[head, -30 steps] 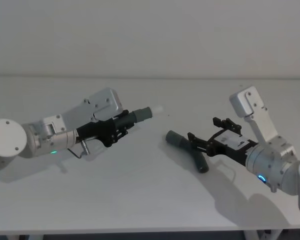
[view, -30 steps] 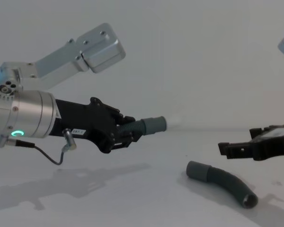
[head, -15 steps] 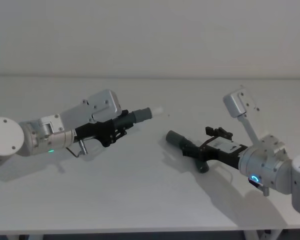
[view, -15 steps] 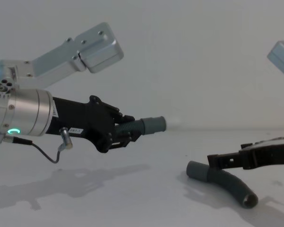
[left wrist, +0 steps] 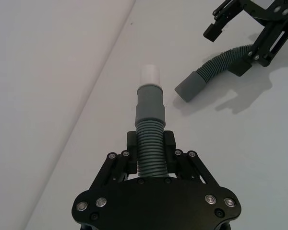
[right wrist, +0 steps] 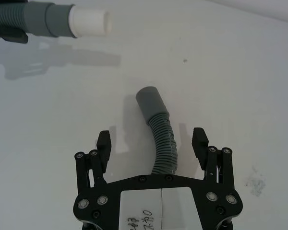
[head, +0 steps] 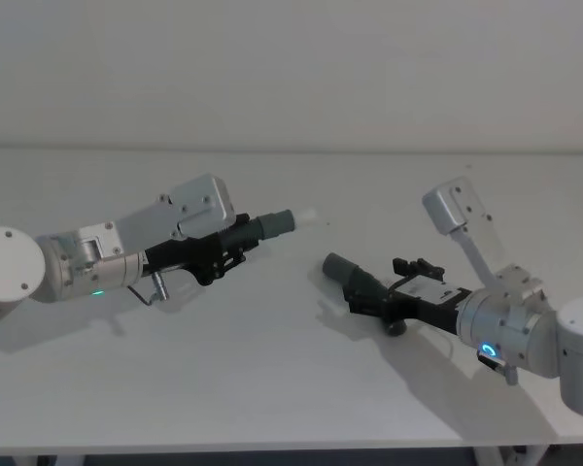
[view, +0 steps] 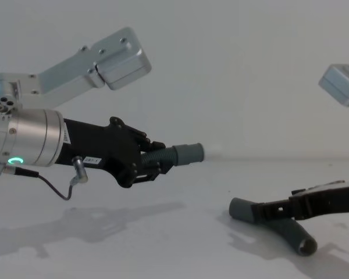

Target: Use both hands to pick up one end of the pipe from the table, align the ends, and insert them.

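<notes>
My left gripper [head: 228, 254] is shut on the ribbed body of one pipe piece [head: 272, 225] and holds it above the table [head: 272, 388]. Its grey cuff and white tip [head: 308, 213] point right; the left wrist view shows the fingers [left wrist: 130, 143] clamped on that pipe piece [left wrist: 150, 110]. The other curved pipe piece [head: 338, 266] lies on the table. My right gripper [head: 364, 296] is open and low over it. In the right wrist view the gripper [right wrist: 151, 138] has a finger on each side of the ribbed body [right wrist: 162, 143], and the cuff [right wrist: 151, 100] lies beyond the fingertips.
The white table stretches wide around both arms, and a plain wall stands behind it. A thin cable loop [view: 58, 189] hangs under my left wrist. The silver camera bracket [head: 457, 206] rises above my right wrist.
My right gripper has dropped and slid left along the lying pipe piece, and now straddles it. The left arm and its held piece have barely moved.
</notes>
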